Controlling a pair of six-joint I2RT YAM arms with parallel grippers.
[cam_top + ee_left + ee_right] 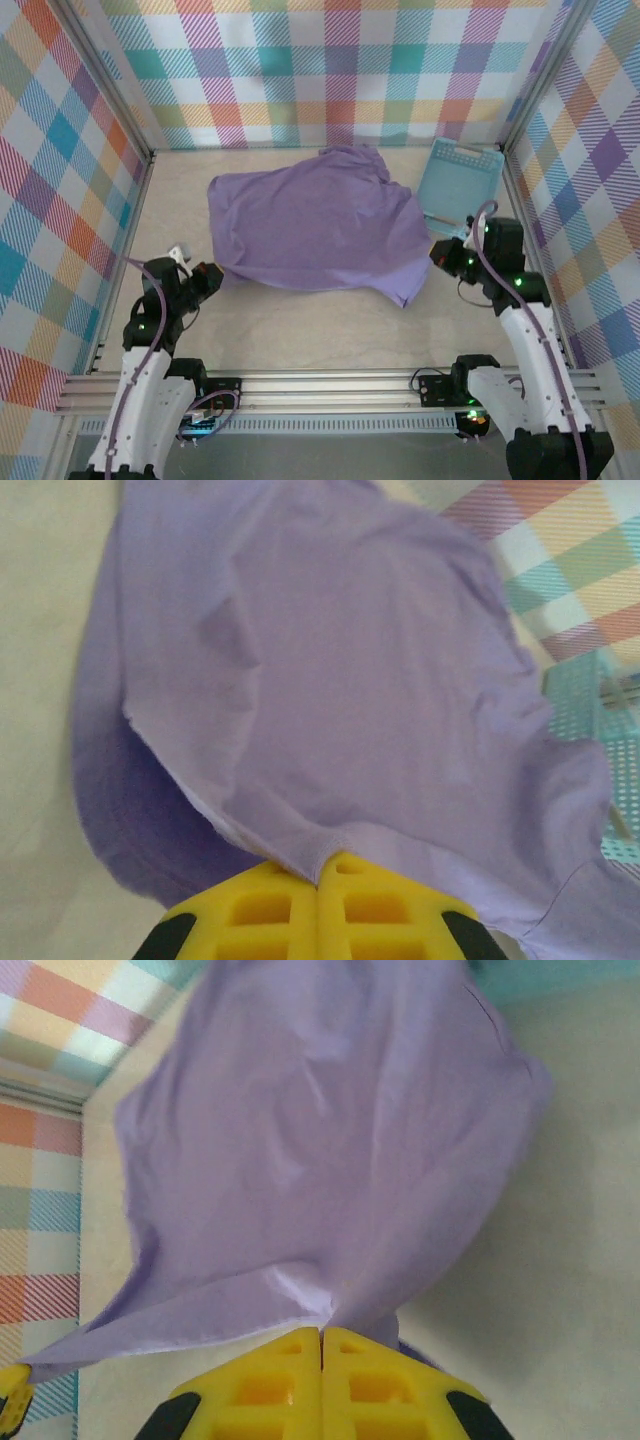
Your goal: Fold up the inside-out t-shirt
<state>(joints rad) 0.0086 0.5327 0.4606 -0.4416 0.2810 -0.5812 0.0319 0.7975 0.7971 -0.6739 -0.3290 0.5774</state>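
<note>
The lavender t-shirt (310,225) lies spread out in the middle of the pale surface (300,330), a little toward the far side, with soft wrinkles across it. Its far right corner is just beside the light blue basket (460,180), which lies in the far right corner of the surface.

The left fingers (270,910) are clenched together at the near left corner of the t-shirt, and a folded edge of the cloth is pinched between their yellow tips. The right fingers (270,1385) are pressed together too. They grasp the cloth at the right edge of the t-shirt, where it gathers into a small point. The checked walls (320,70) stand around the surface on three sides.
</note>
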